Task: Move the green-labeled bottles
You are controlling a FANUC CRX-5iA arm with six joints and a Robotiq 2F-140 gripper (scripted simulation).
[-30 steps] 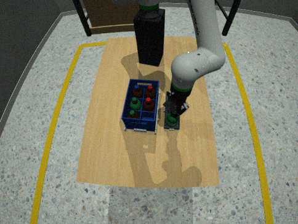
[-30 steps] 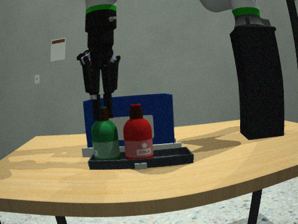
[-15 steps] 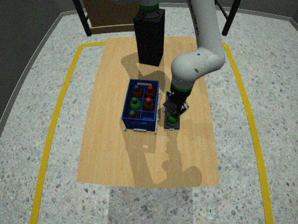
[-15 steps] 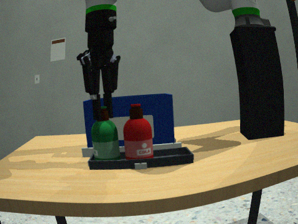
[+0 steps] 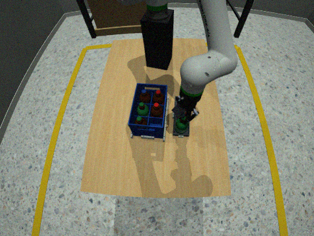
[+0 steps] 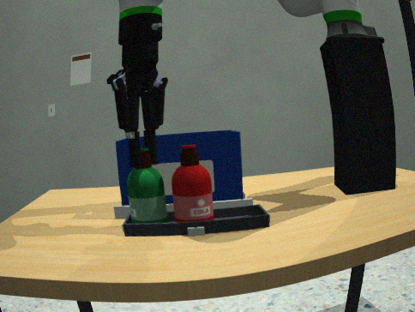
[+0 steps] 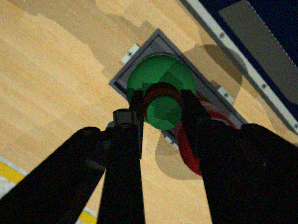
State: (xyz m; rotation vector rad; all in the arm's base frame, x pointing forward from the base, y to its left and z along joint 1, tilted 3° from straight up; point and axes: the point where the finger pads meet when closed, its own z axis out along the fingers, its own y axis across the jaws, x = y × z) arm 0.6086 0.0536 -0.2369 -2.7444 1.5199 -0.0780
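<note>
A green-labeled bottle (image 6: 146, 194) stands upright on the dark tray (image 6: 196, 222) at its left end, with a red-labeled bottle (image 6: 192, 189) beside it. My gripper (image 6: 142, 159) comes straight down from above and is shut on the green bottle's neck; the bottle still rests on the tray. The wrist view shows the fingers on both sides of the green cap (image 7: 163, 110), with the red bottle (image 7: 188, 146) mostly hidden behind a finger. The blue crate (image 5: 149, 107) stands left of the tray and holds two green-capped, two red-capped and one blue-capped bottle. Its front right slot (image 5: 156, 122) is empty.
A tall black block (image 5: 157, 37) stands on the wooden table behind the crate. The arm's elbow (image 5: 204, 71) hangs over the table to the right of the crate. A yellow line (image 5: 55, 136) runs around the table on the floor.
</note>
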